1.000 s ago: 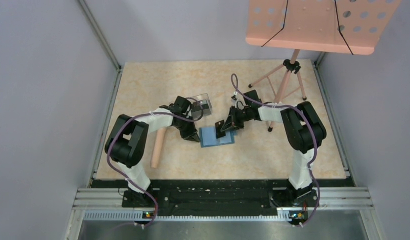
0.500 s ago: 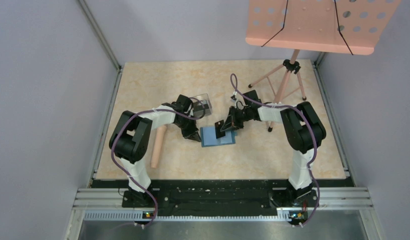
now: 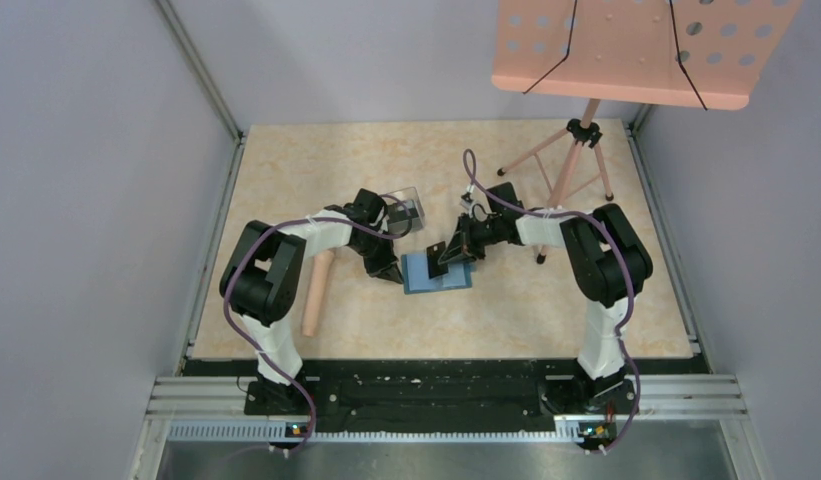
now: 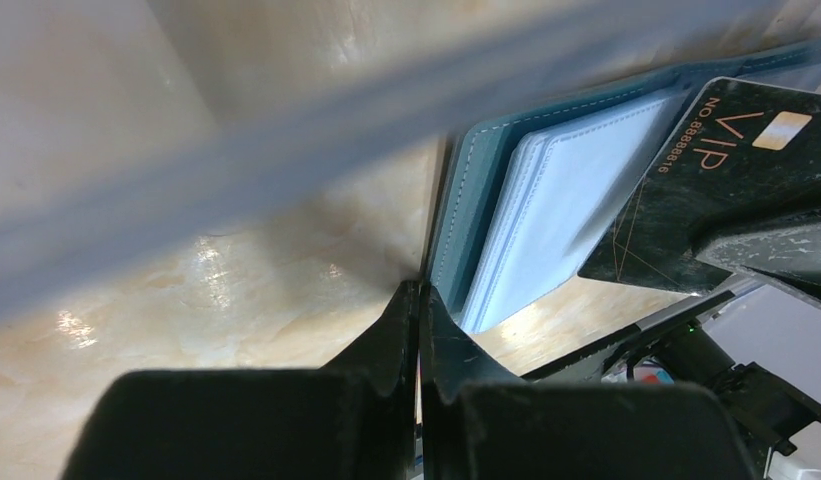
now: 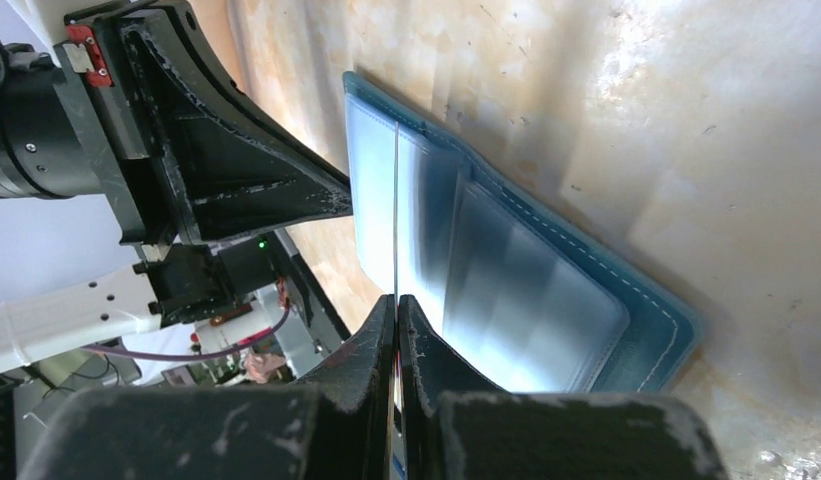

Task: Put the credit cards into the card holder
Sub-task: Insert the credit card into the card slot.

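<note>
The left arm (image 3: pixel 271 270) has swung in a little. The left gripper (image 3: pixel 392 272), jaws pressed together, touches the left edge of the open teal-blue folding card holder (image 3: pixel 423 277) on the tan bench (image 3: pixel 316 170). The right gripper (image 3: pixel 448 258) has its jaws clamped on a thin black credit card (image 4: pixel 726 190) over it.

The card holder (image 4: pixel 526 210) is teal-blue outside with pale stitching along its edge and lighter blue inner faces. The credit card (image 4: pixel 726 200) is black, veined with thin gold lines and lettered "VIP" in gold. The left pincer (image 4: pixel 418 295) and right pincer (image 5: pixel 397 305) are black. The table (image 3: pixel 486 320) is marbled beige.
</note>
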